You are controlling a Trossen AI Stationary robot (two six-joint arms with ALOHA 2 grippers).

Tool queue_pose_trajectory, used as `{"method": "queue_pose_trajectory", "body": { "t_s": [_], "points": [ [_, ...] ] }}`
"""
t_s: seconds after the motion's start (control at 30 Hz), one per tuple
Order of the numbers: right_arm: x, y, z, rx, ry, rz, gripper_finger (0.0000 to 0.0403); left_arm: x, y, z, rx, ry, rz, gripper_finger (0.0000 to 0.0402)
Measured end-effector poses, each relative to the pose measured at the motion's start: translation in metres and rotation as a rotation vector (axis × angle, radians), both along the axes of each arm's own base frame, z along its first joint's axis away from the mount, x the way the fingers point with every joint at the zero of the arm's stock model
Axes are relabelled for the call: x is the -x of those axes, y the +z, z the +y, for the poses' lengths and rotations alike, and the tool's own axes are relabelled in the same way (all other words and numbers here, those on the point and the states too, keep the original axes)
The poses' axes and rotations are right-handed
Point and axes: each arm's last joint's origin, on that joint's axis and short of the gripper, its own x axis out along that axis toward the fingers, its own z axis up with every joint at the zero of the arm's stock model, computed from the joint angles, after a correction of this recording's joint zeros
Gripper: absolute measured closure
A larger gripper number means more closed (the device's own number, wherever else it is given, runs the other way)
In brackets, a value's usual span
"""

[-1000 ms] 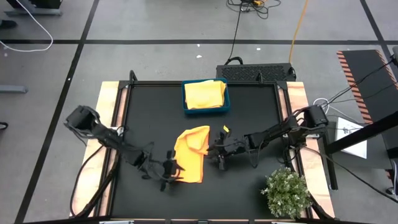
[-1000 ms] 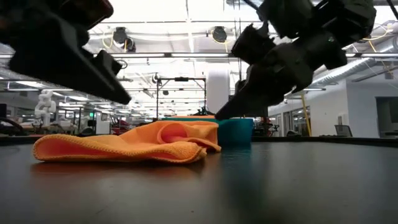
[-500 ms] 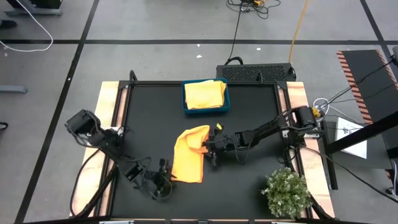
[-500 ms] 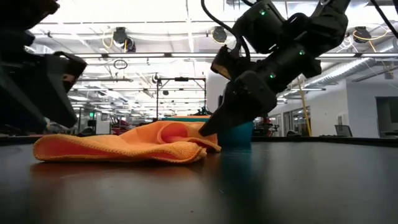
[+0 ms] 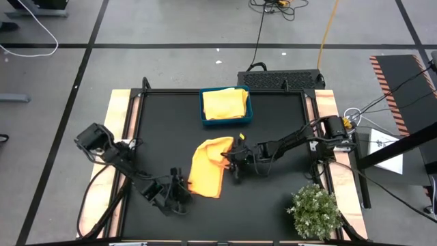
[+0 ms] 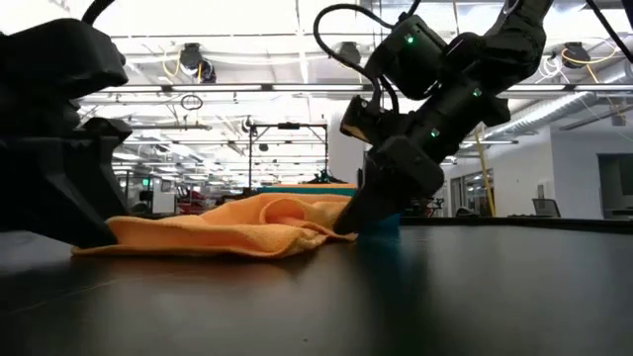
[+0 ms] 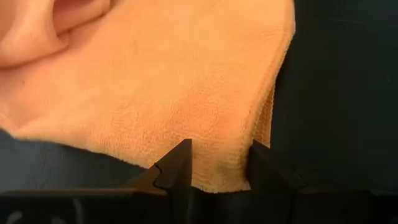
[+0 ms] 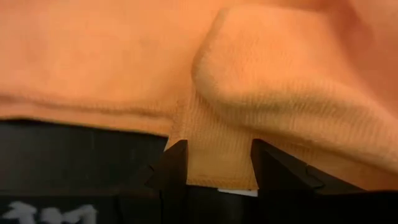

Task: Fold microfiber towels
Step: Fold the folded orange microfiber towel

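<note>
Left gripper [image 7: 219,163]: jaws narrow, the corner hem of the orange towel [image 5: 207,167] lying between the fingers [image 7: 176,169]. The cloth edge runs right into the gap, so this reads as a pinch on the corner. A doubled layer shows at the hem beside one finger, so the towel is probably folded over already there.

Right gripper [image 8: 214,163]: jaws likewise narrow, an edge of the same towel between them, with a puffed fold of cloth just beyond the tips. A sliver of pale label shows at the hem by the jaws.

Outward: in the high view the left gripper [image 5: 176,193] sits at the towel's near-left corner and the right gripper [image 5: 234,164] at its right edge, arms coming in from opposite sides. Holding two points along the cloth looks meant to let both lift together and carry one edge over the other. In the low view the towel [image 6: 237,225] lies rumpled on the table [image 5: 273,130], humped in the middle, both grippers down at table level.

Beyond the jaws, well apart: a teal tray [image 5: 203,107] at the table's far edge with a yellow towel [image 5: 225,104] in it. A plant [image 5: 314,211] stands near the right arm's side.

Judgement: mid-fold on this towel; the hump needs flattening.
</note>
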Motion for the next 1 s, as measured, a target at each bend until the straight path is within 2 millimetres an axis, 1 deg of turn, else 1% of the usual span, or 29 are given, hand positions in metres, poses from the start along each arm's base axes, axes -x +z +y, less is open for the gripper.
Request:
{"method": "queue_pose_trajectory", "body": {
  "t_s": [0.2,0.33,0.4,0.57,0.63,0.73,0.9,1.0],
  "points": [
    [0.004,-0.004,0.000,-0.005,-0.013,0.065,0.0234,0.009,-0.002,-0.001,0.002,-0.018,0.080,0.0257],
    [0.010,-0.006,0.002,-0.019,-0.030,0.129,0.0234,0.021,0.002,-0.002,0.012,-0.028,0.156,0.0257],
    [0.013,-0.004,0.007,-0.021,-0.023,0.159,0.0234,0.029,0.008,-0.001,0.009,-0.026,0.181,0.0257],
    [0.024,0.011,0.020,-0.036,0.013,0.181,0.0234,0.051,0.027,0.006,-0.012,-0.037,0.254,0.0257],
    [0.029,0.019,0.024,-0.037,0.030,0.186,0.0234,0.058,0.037,0.008,-0.006,-0.029,0.248,0.0257],
    [0.034,0.032,0.029,-0.049,0.033,0.173,0.0234,0.067,0.046,0.016,-0.029,0.000,0.265,0.0257],
    [0.043,0.035,0.032,-0.068,0.005,0.233,0.0234,0.078,0.055,0.029,-0.079,0.074,0.308,0.0257],
    [0.043,0.035,0.033,-0.071,0.002,0.239,0.0234,0.078,0.058,0.030,-0.053,0.098,0.279,0.0257]
  ]
}}
